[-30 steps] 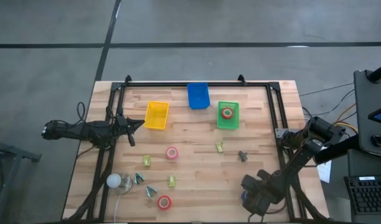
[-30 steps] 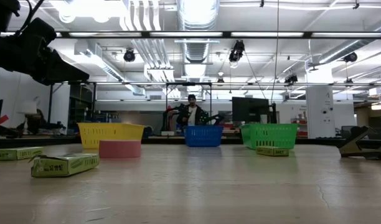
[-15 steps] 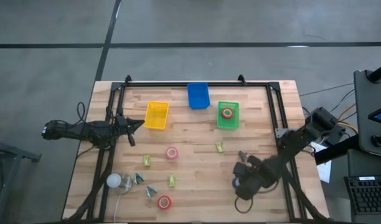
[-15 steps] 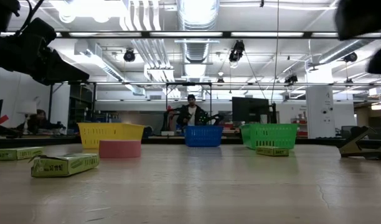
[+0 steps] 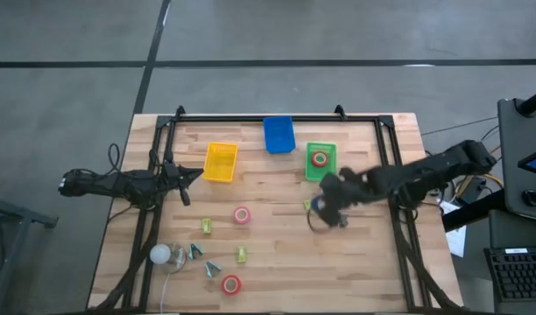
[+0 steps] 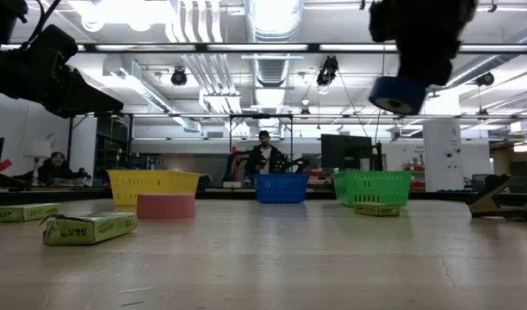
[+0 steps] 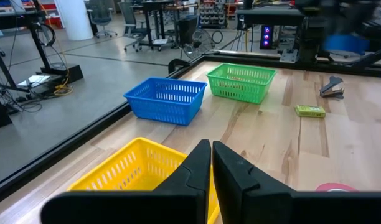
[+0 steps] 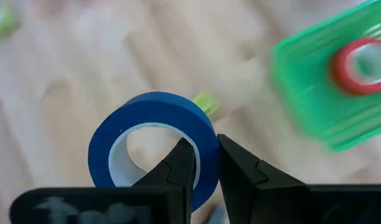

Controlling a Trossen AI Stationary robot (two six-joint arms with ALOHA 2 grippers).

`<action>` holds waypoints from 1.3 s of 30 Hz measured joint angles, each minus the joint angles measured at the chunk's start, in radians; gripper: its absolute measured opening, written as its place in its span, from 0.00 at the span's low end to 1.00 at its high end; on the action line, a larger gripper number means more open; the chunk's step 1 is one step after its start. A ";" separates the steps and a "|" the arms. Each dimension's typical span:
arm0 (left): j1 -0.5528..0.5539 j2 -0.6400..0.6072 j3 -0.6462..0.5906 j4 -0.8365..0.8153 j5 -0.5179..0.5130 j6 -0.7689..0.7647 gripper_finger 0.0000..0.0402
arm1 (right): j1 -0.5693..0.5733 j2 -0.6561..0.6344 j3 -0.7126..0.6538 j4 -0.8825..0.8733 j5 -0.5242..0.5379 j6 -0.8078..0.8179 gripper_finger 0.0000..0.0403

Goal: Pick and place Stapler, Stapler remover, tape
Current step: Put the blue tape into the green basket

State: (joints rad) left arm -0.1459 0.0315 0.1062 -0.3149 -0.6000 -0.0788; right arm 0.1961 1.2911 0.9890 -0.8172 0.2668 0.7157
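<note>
My right gripper (image 5: 323,207) hangs over the middle-right of the table, shut on a blue tape roll (image 8: 154,144). That roll also shows high up in the low view (image 6: 398,93). Just beyond it stands the green tray (image 5: 321,173) with a red tape roll (image 5: 319,158) lying inside. Two more red rolls lie flat on the wood, one mid-table (image 5: 242,215) and one near the front (image 5: 230,284). A dark stapler (image 6: 496,200) rests on the table by my right arm. My left gripper (image 5: 194,173) waits shut beside the yellow tray (image 5: 220,163). My right gripper has the blue roll's wall (image 8: 206,149) pinched, one finger (image 8: 181,163) inside the ring and the other (image 8: 237,165) outside it. The fingers slant down from the table's right side. The roll is lifted clear of the table and hangs tilted below the fingers.
A blue tray (image 5: 278,134) stands at the far edge between the yellow and green ones. Small yellow-green boxes (image 5: 206,227) (image 5: 241,255) (image 5: 308,206), small teal tools (image 5: 194,252) (image 5: 213,268) and a white bulb (image 5: 160,255) lie across the near half. A black frame (image 5: 268,118) rims the table.
My right gripper has swung from the table's near right corner up and toward the far edge and the middle, carrying the blue roll clear of the table to a spot just short of the green tray. It has tipped less steeply as it went.
</note>
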 joint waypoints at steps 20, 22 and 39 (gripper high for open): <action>0.000 0.000 0.000 0.000 0.000 0.000 0.05 | -0.700 0.139 0.000 0.051 -0.202 -0.326 0.13; 0.000 0.000 0.000 0.000 0.000 0.000 0.05 | -0.722 0.169 0.000 0.079 -0.217 -0.332 0.13; 0.000 0.000 0.000 0.000 0.000 0.000 0.05 | -0.756 0.357 0.053 0.118 -0.190 -0.383 0.13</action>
State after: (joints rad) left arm -0.1459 0.0315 0.1062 -0.3149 -0.6003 -0.0788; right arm -0.5594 1.6479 1.0422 -0.6991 0.0767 0.3325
